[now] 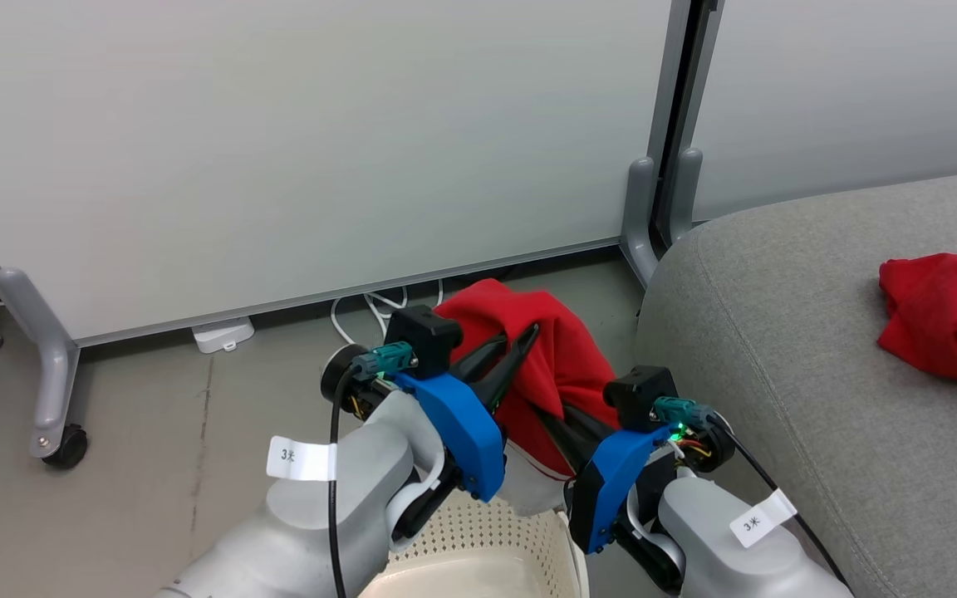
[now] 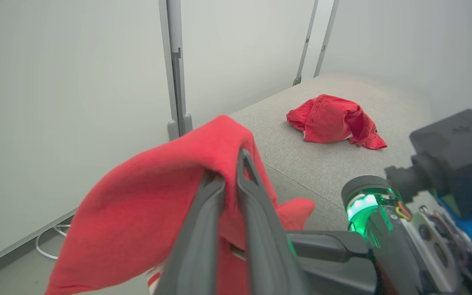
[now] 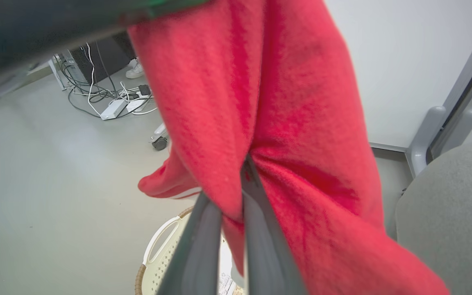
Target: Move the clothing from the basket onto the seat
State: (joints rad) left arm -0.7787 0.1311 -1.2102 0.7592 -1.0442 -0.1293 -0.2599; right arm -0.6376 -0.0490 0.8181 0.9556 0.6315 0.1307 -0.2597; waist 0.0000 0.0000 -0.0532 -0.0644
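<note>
We hold a red garment (image 1: 557, 357) above the laundry basket (image 1: 478, 531), with both end effectors clamped on it.
Our left end effector (image 2: 230, 166) and right end effector (image 3: 245, 164) each pinch a fold of the hanging cloth, fingers together. The basket stands on the floor (image 1: 154, 432) just beside the grey seat (image 1: 802, 390), where a second red garment (image 1: 944, 320) lies crumpled.

White partition panels (image 1: 279, 149) stand on a grey floor (image 1: 154, 465) and meet at a dark post (image 1: 682, 100). At left, a grey panel foot (image 1: 42, 374) ends in a black caster (image 1: 69, 448). A white adapter (image 1: 223, 334) and a looped white cable (image 1: 370, 309) lie at the panel's lower edge. Right wrist view: a power strip (image 3: 114, 109) among tangled cables (image 3: 81, 84), with a white shoe (image 3: 135, 71) beyond.
</note>
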